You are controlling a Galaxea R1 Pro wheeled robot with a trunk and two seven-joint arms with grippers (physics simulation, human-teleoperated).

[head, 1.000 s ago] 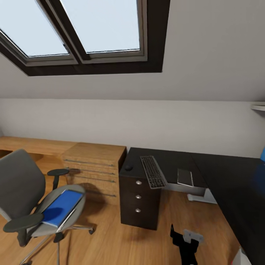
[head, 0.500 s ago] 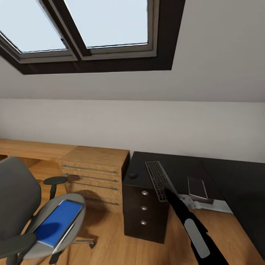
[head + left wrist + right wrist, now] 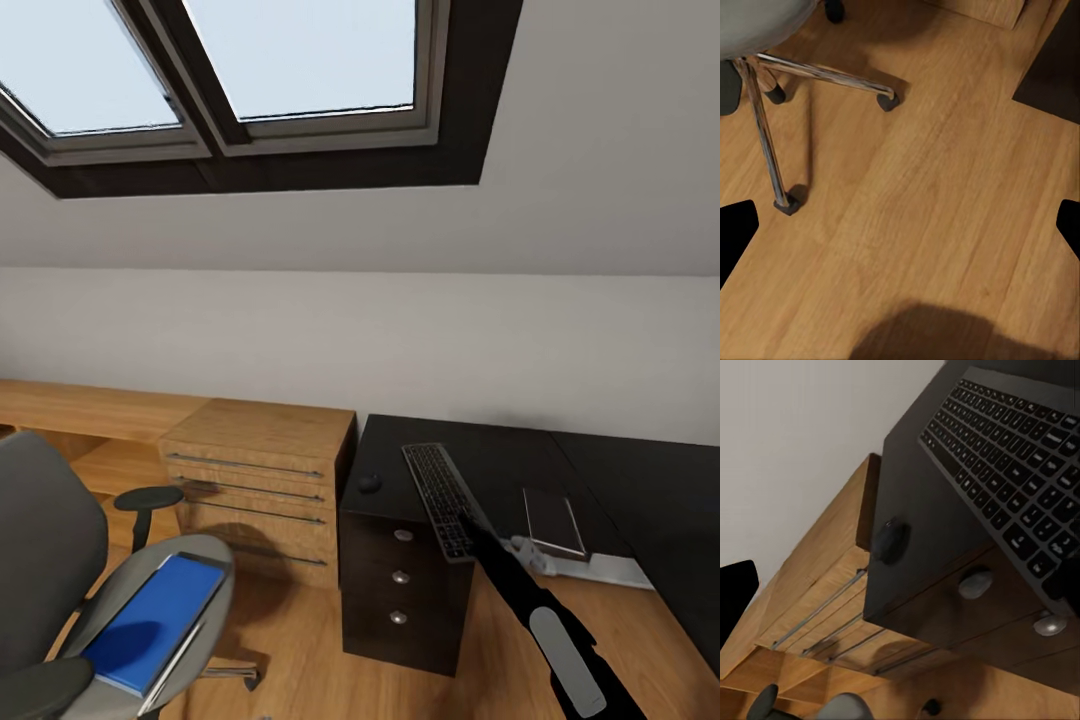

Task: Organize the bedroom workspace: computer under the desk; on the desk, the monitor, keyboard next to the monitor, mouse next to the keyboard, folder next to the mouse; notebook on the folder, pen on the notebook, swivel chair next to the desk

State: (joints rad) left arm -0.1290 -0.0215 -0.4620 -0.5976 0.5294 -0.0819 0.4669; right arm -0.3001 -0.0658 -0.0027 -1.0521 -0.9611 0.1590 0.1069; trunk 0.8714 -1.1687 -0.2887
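The black-topped desk (image 3: 600, 470) stands at the right, its drawer unit (image 3: 400, 590) facing me. The keyboard (image 3: 438, 496) (image 3: 1020, 472) lies aslant, its near end over the desk's front edge. The mouse (image 3: 370, 483) (image 3: 891, 540) sits left of it. My right gripper (image 3: 468, 522) (image 3: 900, 585) is open at the keyboard's near end, one finger over its corner. The blue folder (image 3: 150, 620) lies on the swivel chair (image 3: 50, 540). My left gripper (image 3: 900, 232) hangs open above the floor by the chair's chrome base (image 3: 772, 142). Monitor, computer and pen are out of view.
A small dark flat rectangle (image 3: 555, 520) lies on the desk right of the keyboard; what it is I cannot tell. Light-wood cabinets (image 3: 255, 470) stand against the wall between chair and desk. A sloped ceiling with skylights (image 3: 250, 80) hangs overhead. Wooden floor (image 3: 945, 225) lies below.
My right arm has risen from low at the lower right and stretched out to the keyboard's near end. The camera has shifted a little; chair, folder and mouse stay put.
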